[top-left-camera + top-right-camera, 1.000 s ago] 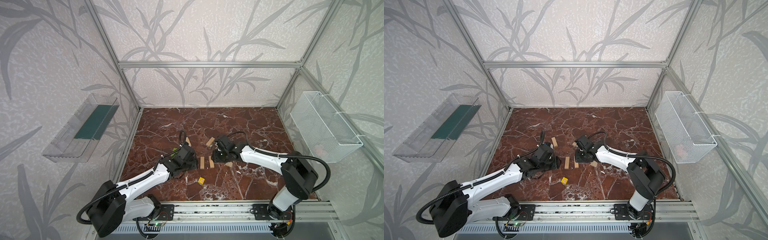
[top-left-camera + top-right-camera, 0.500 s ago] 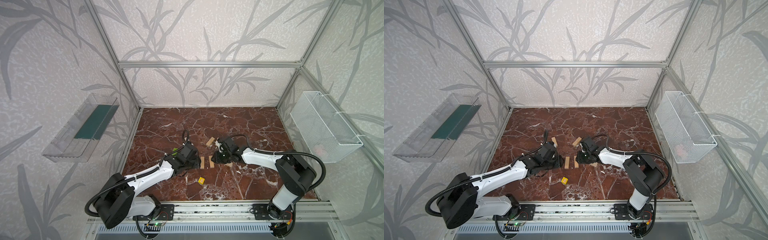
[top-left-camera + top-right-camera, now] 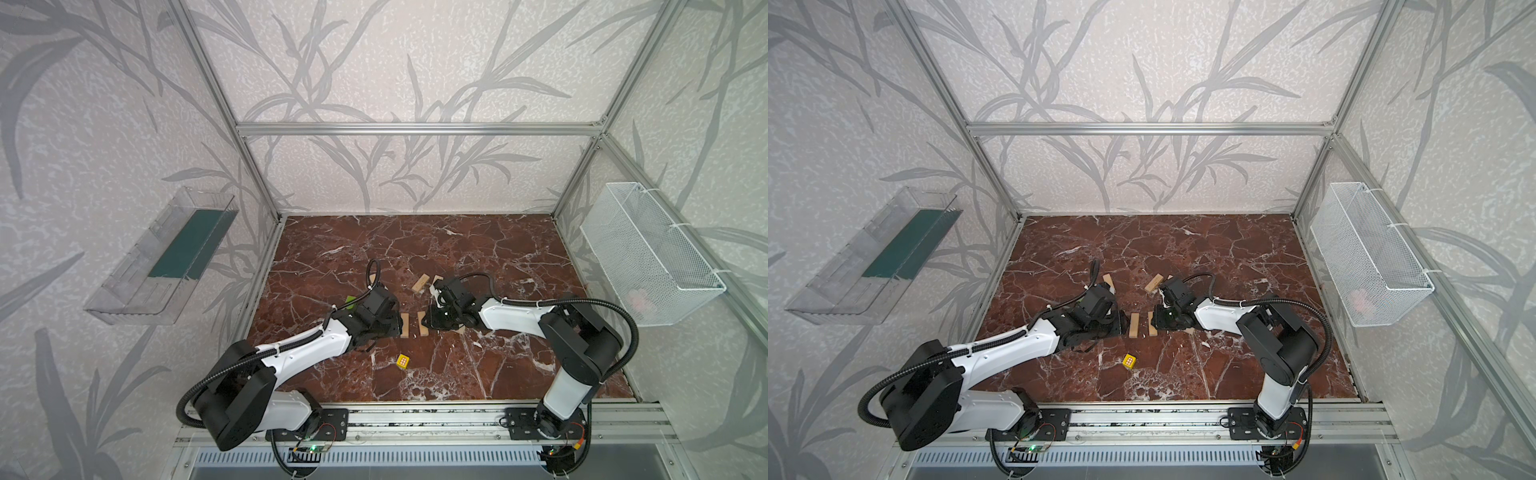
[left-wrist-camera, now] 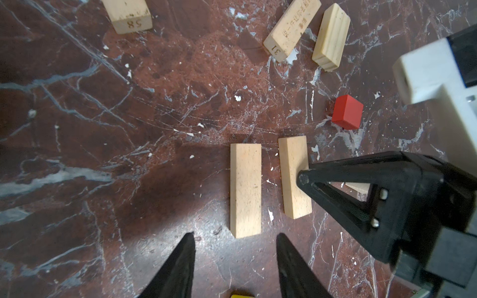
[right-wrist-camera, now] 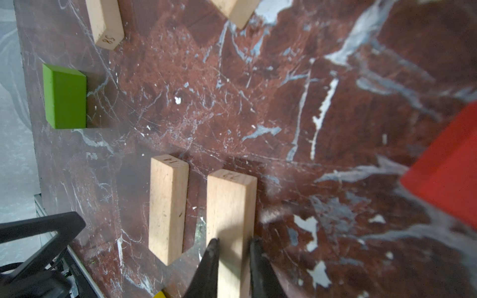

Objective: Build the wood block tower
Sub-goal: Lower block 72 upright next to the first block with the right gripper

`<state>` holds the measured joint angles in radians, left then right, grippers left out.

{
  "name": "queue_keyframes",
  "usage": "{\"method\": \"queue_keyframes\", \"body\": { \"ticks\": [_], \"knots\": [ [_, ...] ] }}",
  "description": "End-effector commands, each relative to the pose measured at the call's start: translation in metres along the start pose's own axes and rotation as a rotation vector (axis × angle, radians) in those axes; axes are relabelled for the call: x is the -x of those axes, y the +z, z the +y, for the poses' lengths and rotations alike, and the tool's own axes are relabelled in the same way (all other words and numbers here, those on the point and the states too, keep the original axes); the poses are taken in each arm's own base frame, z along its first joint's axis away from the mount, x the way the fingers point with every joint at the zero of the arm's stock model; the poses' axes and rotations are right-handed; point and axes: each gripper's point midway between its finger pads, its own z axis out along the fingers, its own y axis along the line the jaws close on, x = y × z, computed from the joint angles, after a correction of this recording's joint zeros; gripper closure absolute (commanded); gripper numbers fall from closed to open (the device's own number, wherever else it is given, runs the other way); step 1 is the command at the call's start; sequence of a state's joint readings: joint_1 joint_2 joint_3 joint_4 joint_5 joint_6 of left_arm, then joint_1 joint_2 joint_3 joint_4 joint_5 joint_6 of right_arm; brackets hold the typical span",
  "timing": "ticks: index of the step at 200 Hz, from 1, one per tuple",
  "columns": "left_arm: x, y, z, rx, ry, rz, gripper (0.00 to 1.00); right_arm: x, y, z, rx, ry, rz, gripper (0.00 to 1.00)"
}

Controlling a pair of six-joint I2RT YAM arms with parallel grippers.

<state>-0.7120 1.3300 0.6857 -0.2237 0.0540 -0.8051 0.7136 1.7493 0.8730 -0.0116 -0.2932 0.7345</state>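
Note:
Two pale wood blocks lie flat side by side mid-floor: a left bar (image 3: 405,326) (image 4: 245,191) (image 5: 167,206) and a right bar (image 3: 422,331) (image 4: 294,165) (image 5: 229,201). My left gripper (image 3: 395,328) (image 4: 235,234) is open and empty, its tips just short of the left bar's end. My right gripper (image 3: 428,323) (image 5: 234,241) has its jaws close together. Its tips sit on the right bar's top near its outer edge and hold nothing. Loose around them are a red cube (image 4: 347,112), a green bar (image 5: 65,96) and a yellow cube (image 3: 403,360). No tower stands.
More pale bars (image 4: 290,28) (image 4: 331,36) (image 4: 129,15) lie farther back. A white wire basket (image 3: 648,257) hangs on the right wall and a clear tray (image 3: 166,257) on the left. The metal rail (image 3: 415,411) runs along the front edge.
My right gripper came down onto the right bar while its jaws closed. My left gripper slid right toward the left bar. Both bars stayed put.

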Motion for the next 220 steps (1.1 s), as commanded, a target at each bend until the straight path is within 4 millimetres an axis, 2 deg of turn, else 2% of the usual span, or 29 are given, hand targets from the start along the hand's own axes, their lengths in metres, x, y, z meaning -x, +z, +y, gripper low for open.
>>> {"method": "queue_keyframes", "body": {
  "ticks": [1,51,166,220],
  "knots": [
    [0.009,-0.006,-0.002,0.002,-0.011,-0.027,0.5,-0.006,0.002,0.001,0.002,0.019,0.01,0.78],
    [0.009,-0.008,0.001,0.01,-0.013,-0.03,0.5,-0.007,0.003,-0.003,-0.054,0.067,-0.02,0.79],
    [0.008,-0.014,0.005,0.017,-0.015,-0.034,0.5,-0.005,0.005,0.019,-0.06,0.126,-0.097,0.79],
    [0.006,-0.013,0.007,0.018,-0.016,-0.028,0.5,-0.006,0.01,0.02,-0.06,0.17,-0.111,0.79]
  ]
}}
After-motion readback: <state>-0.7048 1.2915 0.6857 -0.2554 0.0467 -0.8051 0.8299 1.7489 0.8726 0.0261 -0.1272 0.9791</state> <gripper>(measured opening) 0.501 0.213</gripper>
